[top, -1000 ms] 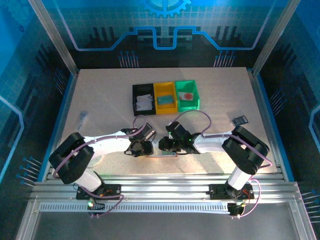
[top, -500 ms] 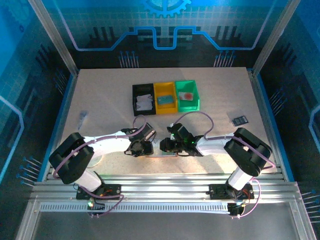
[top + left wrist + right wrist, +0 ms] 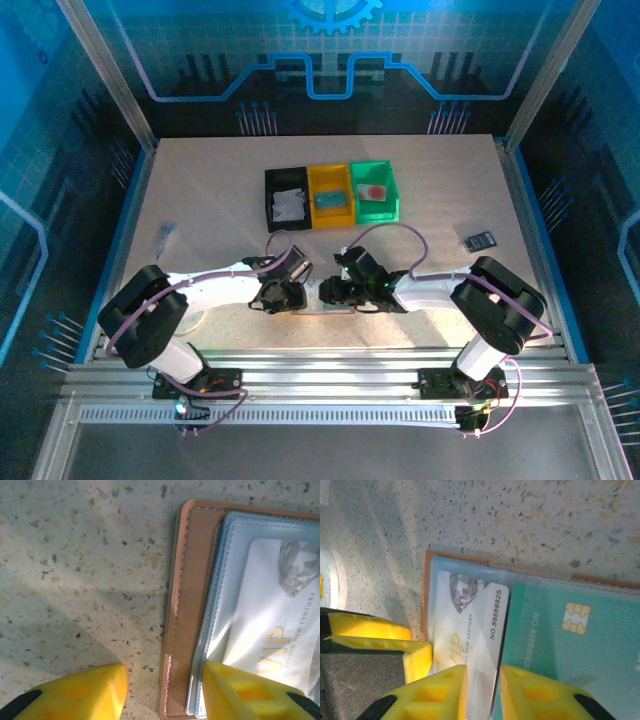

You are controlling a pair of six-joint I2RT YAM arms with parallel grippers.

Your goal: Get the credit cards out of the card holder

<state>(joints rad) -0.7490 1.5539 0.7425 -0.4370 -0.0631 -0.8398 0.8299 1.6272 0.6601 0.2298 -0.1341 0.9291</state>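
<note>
With the left hand [image 3: 162, 692] partly open, straddles the stitched edge of the wallet [image 3: 182, 580]: one yellow finger [image 3: 75, 692] down on the counter [image 3: 75, 555] just beside the wallet, the other on the clear pocket inside it. Looks like pinning the wallet open and flat, to stop it sliding under a pull on the cards [image 3: 270, 630].

Holds the right hand [image 3: 481, 695] at the opposite side of the wallet, fingers [image 3: 435, 695] drawn close with only a thin gap, set over the seam between the white card [image 3: 470, 625] and the teal card [image 3: 560, 645]. Cannot tell whether clamped on the white card's edge or merely poised above it. Probably aims to nip that edge and slide the white card out of its pocket. Has both cards lodged side by side in the wallet's pockets, none out yet, the white one nearer the left hand.

Works on a pale speckled counter, with the wallet lying open between the two hands. Farther back from the wallet, shows three small bins in a row: black [image 3: 270, 200], yellow [image 3: 330, 172], green [image 3: 372, 168], each with something inside. Well off to the right of the wallet, shows a small dark flat item [image 3: 481, 240]; well off to the left, a small pale scrap [image 3: 165, 238]. Sits inside a cell of aluminium posts with blue-lit panels behind.
</note>
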